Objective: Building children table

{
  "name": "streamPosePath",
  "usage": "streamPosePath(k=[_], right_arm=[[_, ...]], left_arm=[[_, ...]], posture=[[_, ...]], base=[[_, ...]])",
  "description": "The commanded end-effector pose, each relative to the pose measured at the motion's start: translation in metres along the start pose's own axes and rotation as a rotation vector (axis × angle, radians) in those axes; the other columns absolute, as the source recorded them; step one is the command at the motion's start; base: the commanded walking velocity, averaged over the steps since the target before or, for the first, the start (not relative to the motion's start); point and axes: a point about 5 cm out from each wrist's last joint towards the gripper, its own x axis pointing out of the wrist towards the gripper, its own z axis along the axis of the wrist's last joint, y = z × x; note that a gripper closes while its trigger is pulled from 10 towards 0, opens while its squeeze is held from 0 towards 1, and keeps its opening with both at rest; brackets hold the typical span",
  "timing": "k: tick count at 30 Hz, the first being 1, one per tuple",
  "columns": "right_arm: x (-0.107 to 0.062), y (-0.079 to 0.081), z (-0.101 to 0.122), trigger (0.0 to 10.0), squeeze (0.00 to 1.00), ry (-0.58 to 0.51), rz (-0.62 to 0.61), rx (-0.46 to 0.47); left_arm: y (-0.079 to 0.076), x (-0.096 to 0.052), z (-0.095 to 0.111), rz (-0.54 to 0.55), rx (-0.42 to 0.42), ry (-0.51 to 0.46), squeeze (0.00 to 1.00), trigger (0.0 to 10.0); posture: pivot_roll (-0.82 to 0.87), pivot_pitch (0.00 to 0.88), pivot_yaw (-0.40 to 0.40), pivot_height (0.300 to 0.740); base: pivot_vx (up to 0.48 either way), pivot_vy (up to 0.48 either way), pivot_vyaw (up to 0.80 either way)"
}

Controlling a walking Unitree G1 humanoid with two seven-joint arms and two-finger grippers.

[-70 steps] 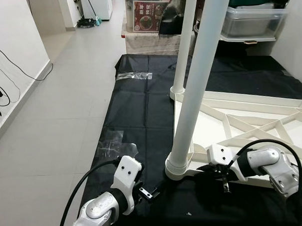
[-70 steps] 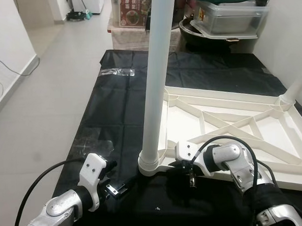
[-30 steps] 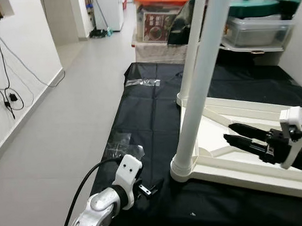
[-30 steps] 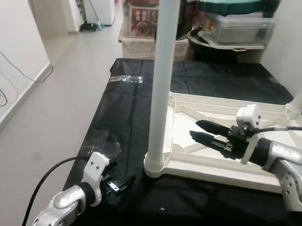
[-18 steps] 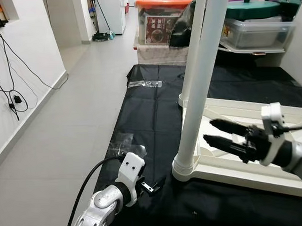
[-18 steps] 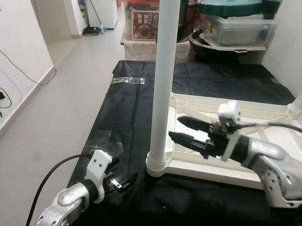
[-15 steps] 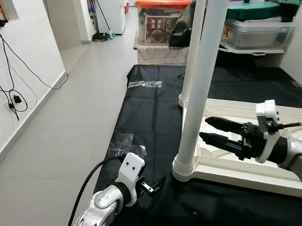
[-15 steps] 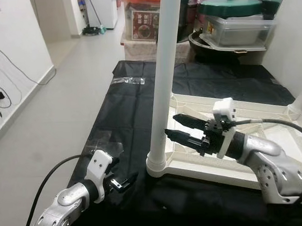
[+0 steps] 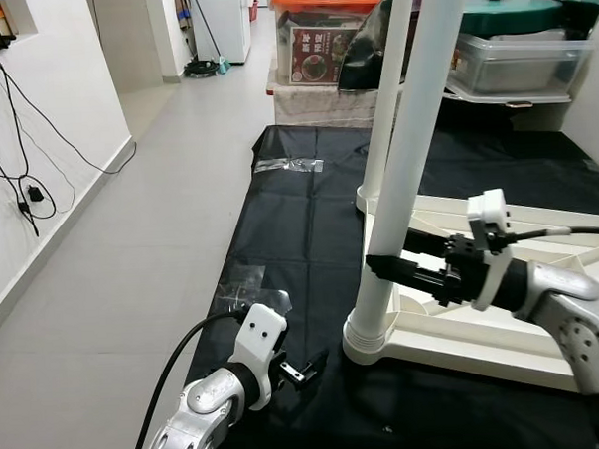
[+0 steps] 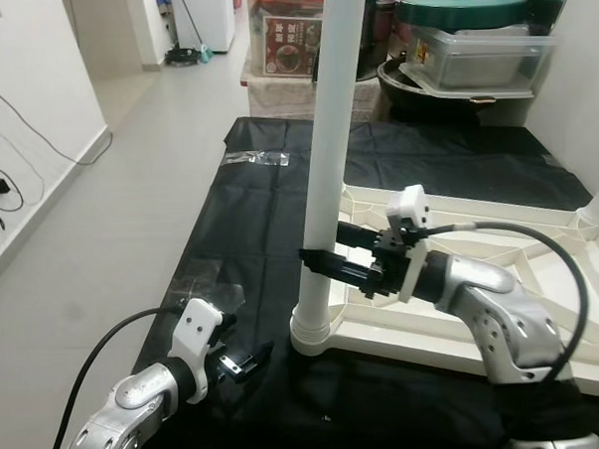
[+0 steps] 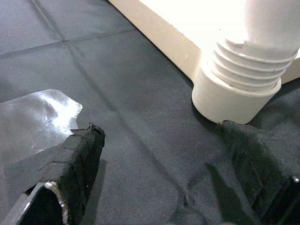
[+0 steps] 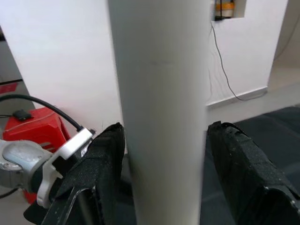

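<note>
Right gripper straddles the near leg, ready to twist it home

The children's table (image 9: pixel 501 275) lies upside down on the black sheet (image 9: pixel 289 215), and the near leg (image 9: pixel 402 170) stands upright in its threaded corner socket (image 9: pixel 369 336). The right gripper (image 12: pixel 161 154) has its fingers (image 12: pixel 243 164) spread either side of that leg, partway up from the socket; whether the pads touch it yet is hard to tell. To do this well, it should clamp squarely, keep the leg plumb over the socket, and turn about the leg's own axis so the threads don't cross. The left gripper (image 11: pixel 164 187) rests low on the sheet beside the socket, fingers apart and holding nothing.
</note>
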Motion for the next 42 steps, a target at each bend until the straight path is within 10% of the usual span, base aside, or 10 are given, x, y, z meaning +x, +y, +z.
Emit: streamPosePath(k=[1, 10, 11, 12, 13, 29, 30, 34, 42], right_arm=[[0.005, -0.001, 0.001, 10.0, 0.00, 0.004, 0.009, -0.007], [0.016, -0.001, 0.003, 10.0, 0.00, 0.004, 0.028, -0.017], [0.019, -0.001, 0.003, 3.1, 0.00, 0.006, 0.036, -0.015], [0.019, -0.001, 0.003, 3.1, 0.00, 0.006, 0.036, -0.015], [0.021, 0.000, 0.002, 0.0, 0.00, 0.008, 0.041, -0.015], [0.022, 0.014, -0.019, 0.0, 0.00, 0.020, -0.080, -0.011], [0.013, 0.011, -0.026, 0.0, 0.00, 0.026, -0.297, -0.012], [0.008, 0.011, -0.031, 0.0, 0.00, 0.027, -0.418, -0.001], [-0.019, 0.022, -0.054, 0.0, 0.00, 0.039, -1.154, 0.014]], left_arm=[[-0.001, -0.001, -0.001, -0.005, 0.003, 0.001, 0.00, 10.0], [-0.002, -0.001, -0.001, -0.006, -0.001, 0.000, 0.00, 10.0], [-0.002, -0.001, -0.001, -0.006, -0.002, -0.001, 0.00, 10.0], [-0.002, -0.001, -0.001, -0.006, -0.002, -0.001, 0.00, 10.0], [-0.002, -0.001, 0.000, -0.007, -0.002, -0.001, 0.00, 10.0], [-0.003, -0.002, -0.001, -0.003, -0.003, -0.003, 0.00, 10.0], [-0.002, -0.001, -0.002, -0.008, -0.002, 0.000, 0.00, 10.0], [-0.002, -0.001, -0.003, -0.012, -0.001, 0.001, 0.00, 10.0], [0.000, 0.002, -0.004, -0.026, 0.008, 0.006, 0.00, 10.0]], posture=[[0.17, 0.000, -0.068, 0.740], [0.16, 0.000, -0.071, 0.740], [0.17, 0.000, -0.073, 0.740], [0.17, 0.000, -0.073, 0.740], [0.17, 0.000, -0.073, 0.740], [0.17, 0.000, -0.076, 0.740], [0.15, 0.000, -0.057, 0.740], [0.14, 0.000, -0.054, 0.740], [0.12, 0.000, -0.036, 0.740]], base=[[0.000, 0.000, 0.00], [0.000, 0.000, 0.00], [0.000, 0.000, 0.00], [0.000, 0.000, 0.00], [0.000, 0.000, 0.00], [0.000, 0.000, 0.00], [0.000, 0.000, 0.00], [0.000, 0.000, 0.00], [0.000, 0.000, 0.00]])
